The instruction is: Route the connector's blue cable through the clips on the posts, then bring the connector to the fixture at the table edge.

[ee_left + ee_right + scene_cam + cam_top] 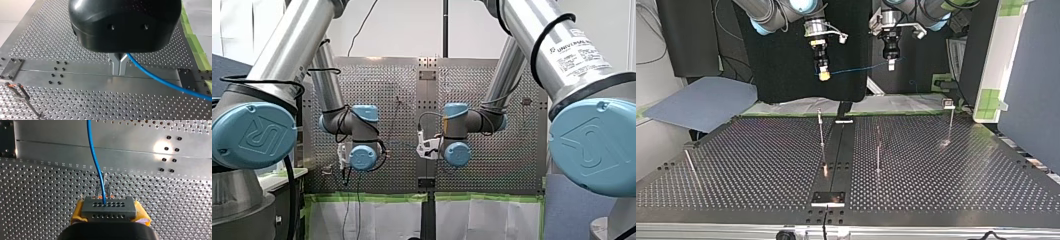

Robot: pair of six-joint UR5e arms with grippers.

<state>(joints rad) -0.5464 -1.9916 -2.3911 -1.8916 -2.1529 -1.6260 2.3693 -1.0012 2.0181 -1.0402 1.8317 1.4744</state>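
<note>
Routing seems not begun: right gripper [824,74] clamps the connector [109,207], left gripper [119,67] pinches the blue cable [155,78] shut; nxt move needs lowering it into the clip [819,111] of a post [821,135].

The perforated table [37,37] is brushed metal with a dull sheen. The blue cable [155,75] has a smooth, glossy plastic sheath. My left gripper [119,72] shows a glossy black plastic shell and matt grey metal fingers [115,63]. The connector [108,207] looks matt grey; the yellow pads [78,211] look rubbery

A robotics lab — robot arms [287,50] over a perforated metal table [761,165] edged with green tape [372,197].
</note>
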